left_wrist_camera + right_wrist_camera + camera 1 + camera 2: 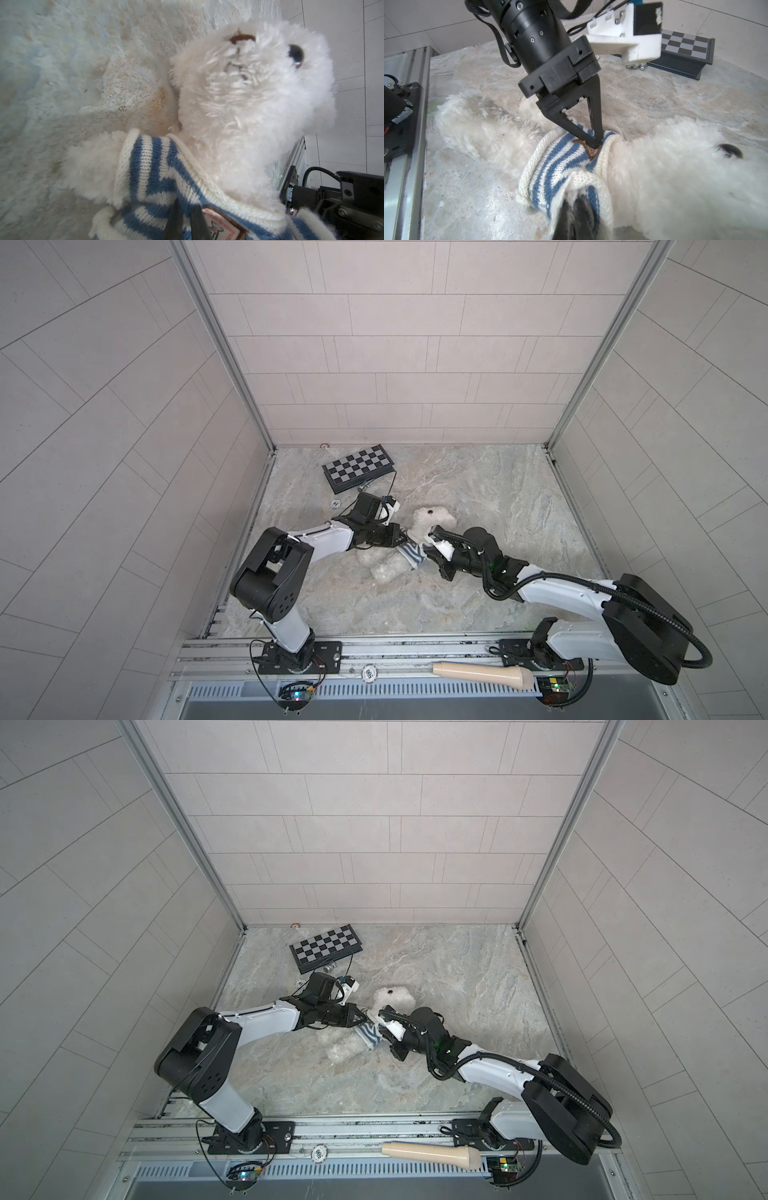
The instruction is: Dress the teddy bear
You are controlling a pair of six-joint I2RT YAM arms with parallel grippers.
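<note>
The white fluffy teddy bear point(432, 517) point(395, 996) lies on the marble table between both arms, its head toward the back wall. A blue-and-white striped shirt point(409, 554) point(556, 162) is bunched around its chest, below the neck. My left gripper point(405, 537) point(187, 209) is shut on the shirt's knit right beside the badge point(218, 226); the right wrist view shows its tips point(593, 143) meeting there. My right gripper point(424, 559) point(575, 203) is shut at the shirt's cream edge on the bear's other side, with cloth draped over its fingers and some fur between them.
A chessboard point(359, 467) lies at the back left, with small metal pieces point(364, 488) by its near edge and a round token point(335, 503) beside the left arm. A beige handle-shaped object point(482, 674) rests on the front rail. Tiled walls enclose three sides.
</note>
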